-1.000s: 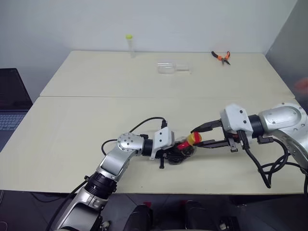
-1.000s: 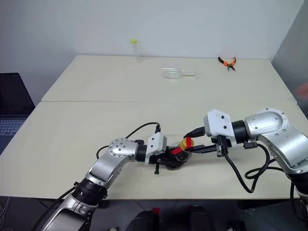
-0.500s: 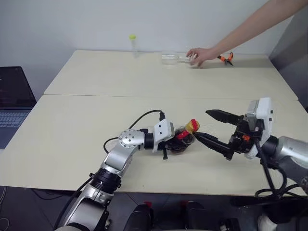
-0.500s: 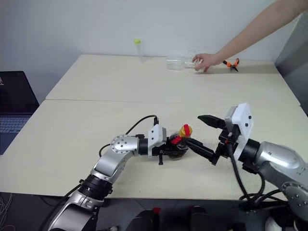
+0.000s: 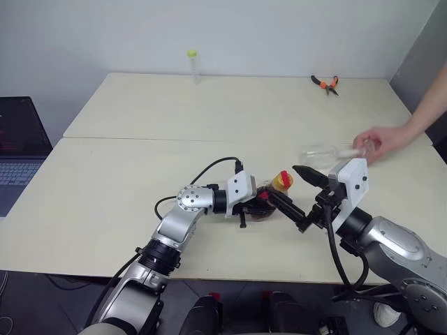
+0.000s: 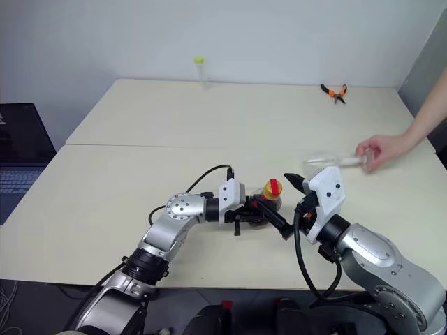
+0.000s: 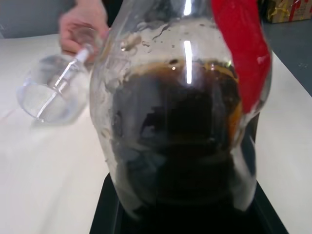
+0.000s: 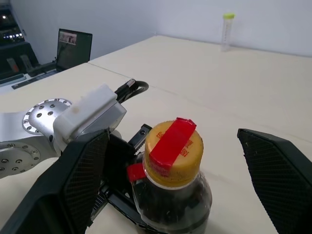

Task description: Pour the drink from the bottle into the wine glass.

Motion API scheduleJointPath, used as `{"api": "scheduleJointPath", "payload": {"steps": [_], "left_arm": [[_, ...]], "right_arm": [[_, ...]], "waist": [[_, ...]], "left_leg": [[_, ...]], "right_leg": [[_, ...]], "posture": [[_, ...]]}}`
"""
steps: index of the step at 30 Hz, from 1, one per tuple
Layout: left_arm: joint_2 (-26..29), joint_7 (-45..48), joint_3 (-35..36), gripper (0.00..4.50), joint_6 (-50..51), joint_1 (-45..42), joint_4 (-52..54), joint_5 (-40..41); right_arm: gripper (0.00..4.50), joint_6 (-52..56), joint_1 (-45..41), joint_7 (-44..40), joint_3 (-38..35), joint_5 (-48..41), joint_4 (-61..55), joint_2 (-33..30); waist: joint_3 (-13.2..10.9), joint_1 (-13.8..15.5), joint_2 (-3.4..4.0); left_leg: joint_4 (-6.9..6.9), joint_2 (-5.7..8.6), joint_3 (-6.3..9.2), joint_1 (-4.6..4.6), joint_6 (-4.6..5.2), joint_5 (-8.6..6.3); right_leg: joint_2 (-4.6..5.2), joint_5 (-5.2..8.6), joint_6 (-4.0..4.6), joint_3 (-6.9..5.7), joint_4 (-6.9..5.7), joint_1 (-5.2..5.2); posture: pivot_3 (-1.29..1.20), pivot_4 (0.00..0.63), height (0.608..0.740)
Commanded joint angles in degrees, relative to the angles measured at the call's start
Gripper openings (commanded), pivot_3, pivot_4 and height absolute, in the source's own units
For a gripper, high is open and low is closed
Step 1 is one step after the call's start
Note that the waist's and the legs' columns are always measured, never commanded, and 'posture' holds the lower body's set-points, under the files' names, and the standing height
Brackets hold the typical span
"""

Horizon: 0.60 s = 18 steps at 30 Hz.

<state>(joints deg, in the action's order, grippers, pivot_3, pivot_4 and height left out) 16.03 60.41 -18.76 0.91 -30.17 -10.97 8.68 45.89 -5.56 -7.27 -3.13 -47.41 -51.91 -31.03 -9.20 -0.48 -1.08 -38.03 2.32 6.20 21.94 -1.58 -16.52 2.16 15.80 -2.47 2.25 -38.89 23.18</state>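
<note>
- Left gripper (image 5: 260, 207) clamped on the body of the bottle (image 5: 269, 201), which stands near the desk's (image 5: 105, 181) front edge, about mid-width. Yellow cap (image 8: 171, 152) on, a red strip over it.
- Drink (image 7: 180, 141) dark, filling most of the bottle's body.
- Right gripper (image 5: 302, 197) spread wide, holding nothing; its fingers (image 8: 80, 180) flank the cap without touching.
- Wine glass (image 5: 323, 153) carried on its side by a person's hand (image 5: 380, 143), above the desk toward the right edge, just beyond the right gripper.
- Tall tube (image 5: 191, 64) near the back edge; pliers (image 5: 324, 83) near the back right corner.
- Risks, as I judge: cap not off, so no pour possible yet; a twist against a weak left grip could spin or tip the bottle. The hand and glass are close to the right arm; a swing could strike them. Glass is not standing, so pouring now would spill.
</note>
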Motion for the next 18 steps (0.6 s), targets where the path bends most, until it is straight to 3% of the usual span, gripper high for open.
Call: {"api": "scheduleJointPath", "payload": {"steps": [1, 5, 6, 8, 15, 18], "left_arm": [[-0.25, -0.21, 0.38, 0.95, -1.29, -0.45, 1.83, 0.14], [-0.20, -0.36, 0.31, 0.95, -1.32, -0.11, 2.06, -0.01], [-0.17, -0.37, 0.33, 0.95, -1.24, -0.06, 2.19, 0.02], [-0.11, -0.38, 0.34, 0.95, -1.09, 0.09, 2.50, 0.02], [0.08, -0.19, 0.11, 0.92, -0.97, 0.30, 3.02, -0.14], [0.15, -0.19, 0.06, 0.92, -0.85, 0.42, 3.20, -0.13]], "right_arm": [[4.50, -1.77, 0.32, -0.51, -0.85, 0.24, -1.29, 0.37], [4.50, -2.12, 1.36, -1.64, -0.71, 0.35, -1.05, 0.18], [4.33, -2.06, 1.47, -1.84, -0.54, 0.45, -1.05, 0.11], [3.91, -1.83, 1.69, -2.31, -0.32, 0.59, -1.03, -0.07], [1.36, -1.74, 1.45, -3.13, -0.78, 0.74, -0.25, 0.21], [1.21, -1.70, 1.49, -3.61, -1.22, 0.24, 0.08, 0.11]], "waist": [[0.00, -0.01, 0.00], [0.00, -0.01, 0.00], [0.00, -0.01, 0.00], [0.00, -0.01, 0.00], [0.00, -0.02, 0.00], [0.00, -0.02, 0.00]], "left_leg": [[0.00, 0.00, -0.01, 0.00, 0.00, 0.00], [0.00, 0.01, -0.01, 0.00, 0.00, 0.00], [0.00, 0.00, -0.01, 0.00, 0.00, 0.00], [0.00, 0.00, -0.01, 0.00, 0.01, 0.00], [0.00, 0.01, -0.01, 0.00, 0.01, 0.00], [0.00, 0.00, -0.01, -0.01, 0.01, 0.00]], "right_leg": [[0.00, 0.00, 0.00, 0.01, 0.00, 0.00], [0.00, 0.00, 0.00, 0.01, 0.00, 0.00], [0.00, 0.00, 0.00, 0.00, 0.00, 0.00], [0.00, 0.00, 0.00, 0.00, 0.00, 0.00], [0.00, 0.00, 0.00, 0.01, 0.00, 0.00], [0.00, 0.00, 0.00, 0.01, 0.00, 0.00]], "posture": [[0.00, 0.150, 0.740], [0.00, 0.150, 0.740], [0.00, 0.150, 0.740], [0.00, 0.150, 0.740], [0.00, 0.150, 0.740], [0.00, 0.150, 0.740]]}}
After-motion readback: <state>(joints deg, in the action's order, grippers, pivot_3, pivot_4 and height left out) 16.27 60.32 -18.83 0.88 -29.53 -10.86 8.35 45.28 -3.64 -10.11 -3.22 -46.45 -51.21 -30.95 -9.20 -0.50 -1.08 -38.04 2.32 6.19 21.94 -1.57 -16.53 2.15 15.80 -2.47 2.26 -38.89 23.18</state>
